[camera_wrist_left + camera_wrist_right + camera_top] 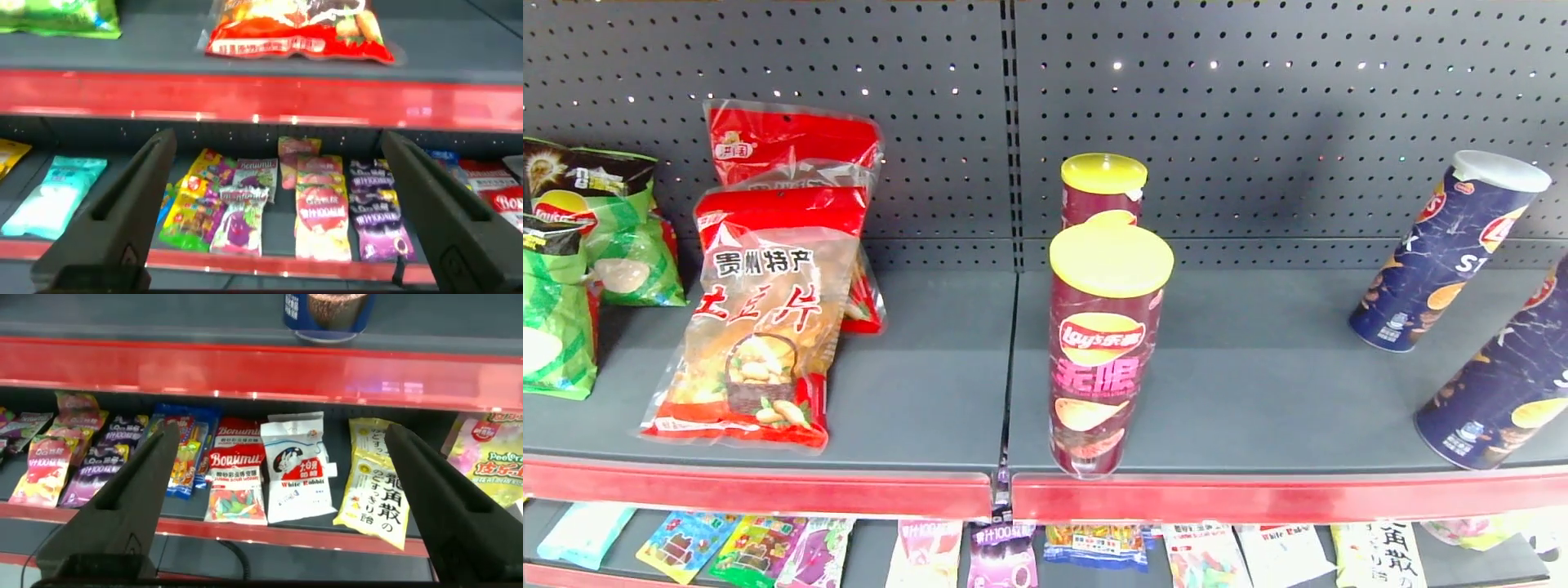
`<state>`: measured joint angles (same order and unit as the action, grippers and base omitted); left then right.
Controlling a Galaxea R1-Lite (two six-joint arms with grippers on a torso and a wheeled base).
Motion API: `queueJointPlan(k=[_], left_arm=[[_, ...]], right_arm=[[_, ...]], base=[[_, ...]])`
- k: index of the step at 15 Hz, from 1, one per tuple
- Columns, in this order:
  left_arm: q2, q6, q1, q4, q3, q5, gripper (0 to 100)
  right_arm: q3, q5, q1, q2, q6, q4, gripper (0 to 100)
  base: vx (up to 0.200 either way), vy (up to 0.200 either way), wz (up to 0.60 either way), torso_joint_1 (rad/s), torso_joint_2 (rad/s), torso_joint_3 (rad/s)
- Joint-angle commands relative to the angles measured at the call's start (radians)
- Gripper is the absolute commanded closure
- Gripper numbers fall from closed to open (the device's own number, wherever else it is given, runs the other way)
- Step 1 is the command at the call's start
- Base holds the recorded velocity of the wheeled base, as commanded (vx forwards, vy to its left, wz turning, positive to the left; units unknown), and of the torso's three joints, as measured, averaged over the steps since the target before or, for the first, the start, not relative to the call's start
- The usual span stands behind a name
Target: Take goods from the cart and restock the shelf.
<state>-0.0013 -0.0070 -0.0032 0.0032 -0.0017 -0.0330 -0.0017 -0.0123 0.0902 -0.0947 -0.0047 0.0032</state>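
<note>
The left gripper (278, 139) and right gripper (282, 431), fingers open and empty, both face the lower shelf (327, 536), with the cans (1107, 351) on the upper shelf (1258, 392) above them.

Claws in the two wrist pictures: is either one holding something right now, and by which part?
Nothing is held. The left claw and the right claw both stand open and empty, in front of the shelf.

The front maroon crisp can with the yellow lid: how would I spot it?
Look at the grey metal upper shelf, just right of its middle seam. The front maroon can stands by the red front strip, hiding the lower part of an identical rear can.
</note>
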Motion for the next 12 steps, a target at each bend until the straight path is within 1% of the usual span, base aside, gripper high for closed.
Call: queueJointPlan(k=[1, 2, 5, 12], left_arm=[[0.001, -0.001, 0.000, 0.000, 0.000, -0.001, 0], [0.001, -0.001, 0.000, 0.000, 0.000, -0.001, 0], [0.001, -0.002, 0.002, 0.000, 0.000, -0.001, 0], [0.001, -0.002, 0.000, 0.000, 0.000, -0.001, 0]], right_arm=[[0.000, 0.000, 0.000, -0.002, -0.001, 0.000, 0], [0.000, 0.000, 0.000, -0.002, -0.001, 0.000, 0], [0.000, 0.002, 0.000, -0.002, -0.003, 0.000, 0], [0.000, 0.002, 0.000, -0.002, -0.006, 0.000, 0]], base=[[-0.200, 0.000, 0.00, -0.007, 0.01, 0.007], [-0.200, 0.000, 0.00, -0.017, 0.00, 0.007], [0.000, 0.000, 0.00, 0.000, 0.00, 0.000], [0.000, -0.200, 0.00, 0.006, 0.00, -0.001]])
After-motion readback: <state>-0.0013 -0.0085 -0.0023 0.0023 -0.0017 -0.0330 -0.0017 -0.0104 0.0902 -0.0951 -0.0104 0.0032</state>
